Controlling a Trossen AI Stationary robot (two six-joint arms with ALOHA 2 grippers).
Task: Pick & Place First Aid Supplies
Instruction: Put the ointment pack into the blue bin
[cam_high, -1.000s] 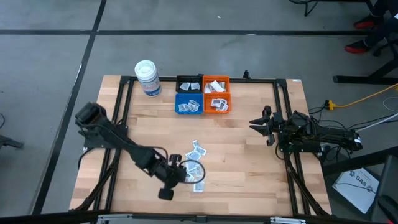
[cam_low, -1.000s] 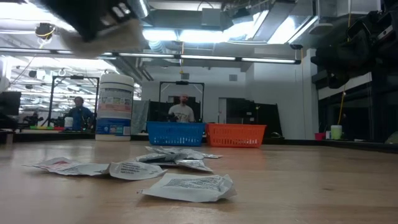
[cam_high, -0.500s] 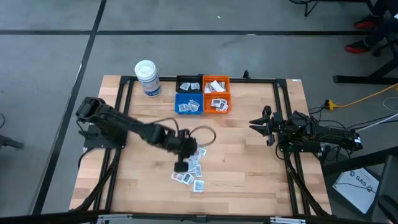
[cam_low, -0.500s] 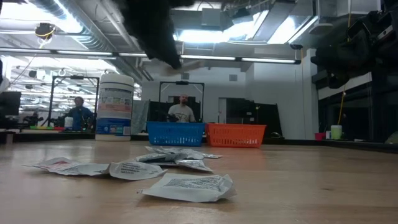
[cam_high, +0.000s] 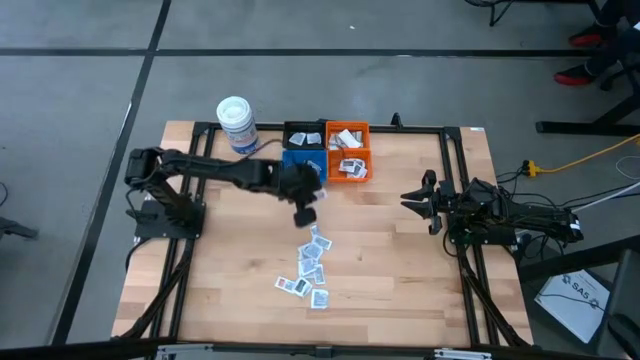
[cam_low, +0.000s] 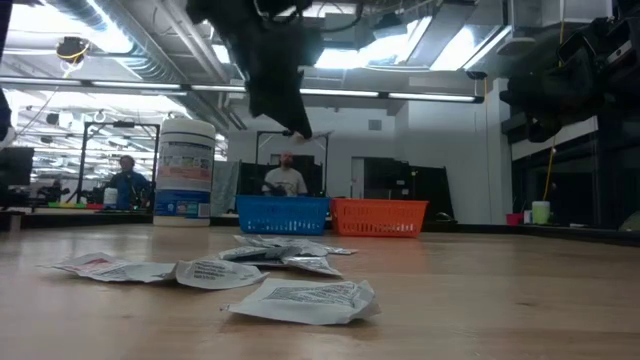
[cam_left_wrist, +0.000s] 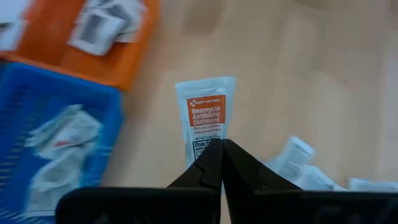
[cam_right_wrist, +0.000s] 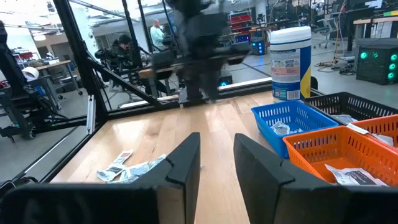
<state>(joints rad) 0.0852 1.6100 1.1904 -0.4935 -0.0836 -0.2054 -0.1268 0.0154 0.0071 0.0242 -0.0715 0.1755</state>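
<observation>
My left gripper (cam_high: 304, 211) hovers above the table just near of the blue bin (cam_high: 303, 167), shut on one sachet with an orange label (cam_left_wrist: 206, 115). In the low view the gripper (cam_low: 286, 112) hangs high over the table with the sachet (cam_low: 298, 131) below it. More white sachets (cam_high: 312, 265) lie flat in a loose pile on the wood nearer the near edge (cam_low: 300, 298). My right gripper (cam_high: 415, 200) waits open at the table's right side (cam_right_wrist: 216, 155), touching nothing. My left gripper pinches the orange-labelled sachet at one short end (cam_left_wrist: 202, 149) between its two shut fingertips, coming from above and pointing down. The sachet is lifted clear of the table and hangs below the fingers.
Blue, orange (cam_high: 348, 152) and black (cam_high: 303, 137) bins stand together at the far middle, the blue and orange ones holding sachets. A white lidded tub (cam_high: 237, 125) stands to their left. A black frame (cam_high: 445, 180) borders the wood. People show in the room beyond.
My left gripper has travelled from the sachet pile near the near edge toward the far edge and slightly right, up to the blue bin, staying shut. The orange-labelled sachet has been carried with it, clear of the table. The pile has stayed put.
</observation>
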